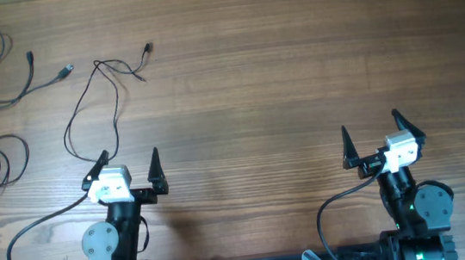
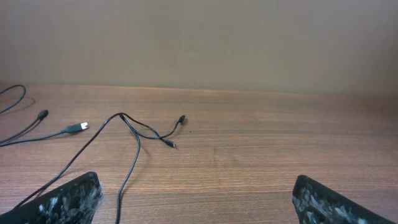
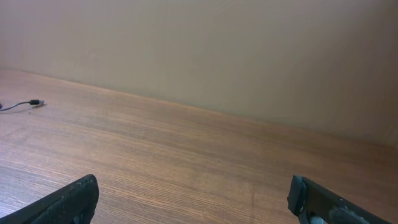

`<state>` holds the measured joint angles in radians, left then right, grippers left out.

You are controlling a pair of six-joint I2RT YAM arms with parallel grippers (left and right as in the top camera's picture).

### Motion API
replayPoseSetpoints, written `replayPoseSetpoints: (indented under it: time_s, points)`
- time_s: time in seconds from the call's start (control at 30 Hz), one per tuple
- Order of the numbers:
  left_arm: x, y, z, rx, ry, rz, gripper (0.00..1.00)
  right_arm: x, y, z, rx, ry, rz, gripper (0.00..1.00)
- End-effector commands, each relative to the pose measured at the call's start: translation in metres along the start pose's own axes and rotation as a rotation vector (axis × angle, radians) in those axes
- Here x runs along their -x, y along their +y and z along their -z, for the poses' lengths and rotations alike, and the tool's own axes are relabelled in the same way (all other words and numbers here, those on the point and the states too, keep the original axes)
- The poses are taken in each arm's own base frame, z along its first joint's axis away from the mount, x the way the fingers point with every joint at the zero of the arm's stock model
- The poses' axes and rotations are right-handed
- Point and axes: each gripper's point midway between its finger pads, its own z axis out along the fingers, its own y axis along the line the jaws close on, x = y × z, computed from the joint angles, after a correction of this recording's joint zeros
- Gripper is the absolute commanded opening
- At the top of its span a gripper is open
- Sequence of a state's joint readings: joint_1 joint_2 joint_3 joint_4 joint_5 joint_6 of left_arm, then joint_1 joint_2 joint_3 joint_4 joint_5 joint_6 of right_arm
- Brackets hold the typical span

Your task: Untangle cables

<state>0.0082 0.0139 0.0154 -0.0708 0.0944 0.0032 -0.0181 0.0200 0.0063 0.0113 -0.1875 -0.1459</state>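
- The cables lie as three separate strands on the left part of the brown wooden surface (image 1: pixel 296 71). The thin black middle cord with two small plug ends (image 1: pixel 82 98) sprawls in a long open loop. The thin black looped cord (image 1: pixel 64 72) is in the far left corner, and the thin black coiled cord (image 1: pixel 25 156) is at the left edge. From overhead none seems to cross another.
- The left wrist view shows the middle cord's strands crossing just below its kink. Pulling one plug end hard could cinch that crossing into a knot rather than open it.
- From overhead, the middle cord's near bend overlaps one fingertip of the left pincer (image 1: pixel 129 162), which is spread wide and holds nothing. I cannot tell if they touch. If they do, a forward or sideways move could snag the bend and drag the cord; if not, it may pass clear.
- Dragging it leftward risks laying it over the coiled cord, which would undo the separation.
- The cords are very thin and lie flat, so a closing grasp may slip off them or scrape the wood.
- The right pincer (image 1: pixel 373 132), also wide and empty, is well apart from every strand. Reaching across could bring it into the left arm.
- The thick black arm cable (image 1: pixel 35 227) trails near the coiled cord and could sweep it.
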Motion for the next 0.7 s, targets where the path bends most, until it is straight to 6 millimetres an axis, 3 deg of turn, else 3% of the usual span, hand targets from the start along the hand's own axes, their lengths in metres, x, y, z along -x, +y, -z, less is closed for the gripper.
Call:
replayPoseSetpoints:
  time_s: [0.0,0.67]
  points:
    - [-0.0025,0.0016,-0.0003,0.01,0.001,-0.016,1.0,0.0038,0.0019,0.0009,0.011,-0.018,-0.014,1.0]
    - [-0.0025,0.0016,-0.0003,0.01,0.001,-0.016,1.0,0.0028,0.0019,0.0006,0.012,-0.014,-0.014,1.0]
